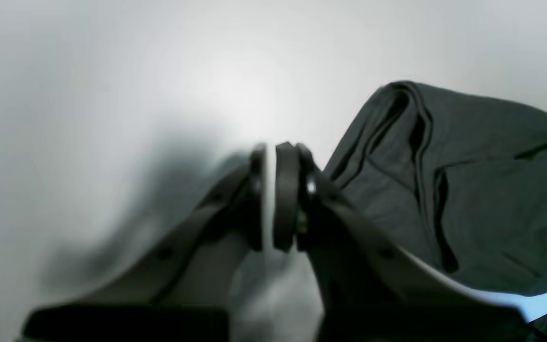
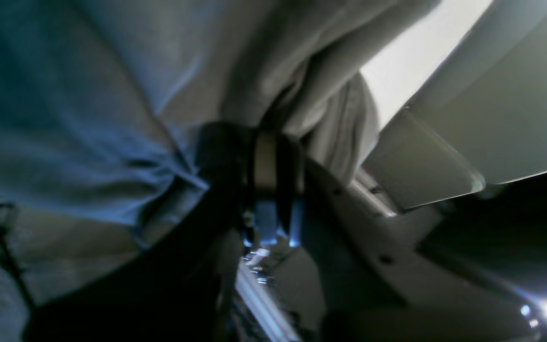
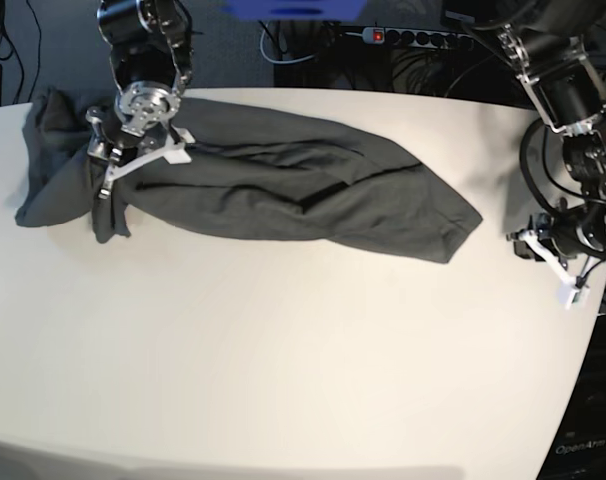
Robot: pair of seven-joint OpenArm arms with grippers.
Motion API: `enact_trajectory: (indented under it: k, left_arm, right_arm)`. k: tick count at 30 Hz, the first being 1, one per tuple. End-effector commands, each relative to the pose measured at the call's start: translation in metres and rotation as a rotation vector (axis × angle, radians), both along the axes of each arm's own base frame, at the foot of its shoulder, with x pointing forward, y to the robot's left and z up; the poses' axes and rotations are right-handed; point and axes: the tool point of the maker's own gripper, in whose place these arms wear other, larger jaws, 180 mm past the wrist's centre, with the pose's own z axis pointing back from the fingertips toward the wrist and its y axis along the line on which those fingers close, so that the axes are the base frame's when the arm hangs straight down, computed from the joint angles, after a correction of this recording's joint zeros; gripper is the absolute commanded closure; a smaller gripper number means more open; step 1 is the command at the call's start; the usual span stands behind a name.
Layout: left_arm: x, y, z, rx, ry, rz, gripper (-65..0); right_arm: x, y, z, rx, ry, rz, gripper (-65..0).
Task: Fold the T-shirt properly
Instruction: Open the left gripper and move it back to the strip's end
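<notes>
T-shirt [image 3: 283, 180] bunched across upper left of table [image 3: 283, 380]; lower half bare. Right gripper [image 3: 105, 185] pinching T-shirt. Left gripper [image 3: 575, 292] closed, empty, at right edge.

We see a white table [image 3: 283, 350], our grey floor behind, a black power strip [image 3: 413, 37], tangled cables [image 3: 303, 45].

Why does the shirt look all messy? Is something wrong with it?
The T-shirt isn't torn, just rumpled. It lies as a long, creased heap across the far side of the table instead of flat. The right gripper is shut on a bunched bit near one end; the left gripper is shut and holds nothing.
</notes>
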Motion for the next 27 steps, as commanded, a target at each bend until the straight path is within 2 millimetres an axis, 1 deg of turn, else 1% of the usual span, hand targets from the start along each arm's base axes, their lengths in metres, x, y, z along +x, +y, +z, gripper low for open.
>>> enact_trajectory:
  k: [1, 4, 7, 9, 10, 13, 15, 20, 24, 27]
  left_arm:
    - [0.010, 0.012, 0.017, 0.026, -0.050, 0.006, -2.7]
    - [0.010, 0.014, 0.017, 0.034, -0.049, 0.006, -2.7]
    - [0.010, 0.015, 0.017, 0.038, -0.048, 0.008, -2.7]
    - [0.010, 0.017, 0.018, 0.041, -0.048, 0.008, -2.7]
    - [0.009, 0.021, 0.020, 0.050, -0.049, 0.010, -2.7]
    - [0.009, 0.024, 0.021, 0.053, -0.051, 0.011, -2.7]
    - [0.009, 0.026, 0.022, 0.063, -0.048, 0.013, -2.7]
    - [0.008, 0.035, 0.026, 0.085, -0.047, 0.017, -2.7]
    - [0.007, 0.035, 0.021, 0.069, -0.037, 0.018, -2.7]
    - [0.012, 0.029, 0.025, 0.054, -0.051, 0.011, -2.9]
  right_arm:
    - [0.000, -0.004, 0.009, -0.030, -0.020, -0.006, -0.6]
    - [-0.002, -0.004, 0.017, -0.033, -0.040, -0.003, -0.6]
    - [-0.009, -0.005, 0.018, -0.029, -0.034, -0.002, -0.6]
    - [-0.011, -0.003, 0.011, -0.004, -0.017, 0.001, -0.6]
    - [-0.013, -0.001, 0.005, 0.017, -0.004, 0.001, -0.6]
    - [-0.018, 0.007, -0.004, 0.075, 0.018, 0.000, -0.4]
    - [-0.019, 0.011, -0.006, 0.085, 0.024, 0.002, -0.4]
    - [-0.019, 0.012, -0.009, 0.100, 0.027, 0.010, -0.4]
    - [-0.028, 0.010, -0.027, 0.096, 0.087, 0.013, -0.4]
    - [-0.031, 0.010, -0.032, 0.096, 0.103, 0.011, -0.4]
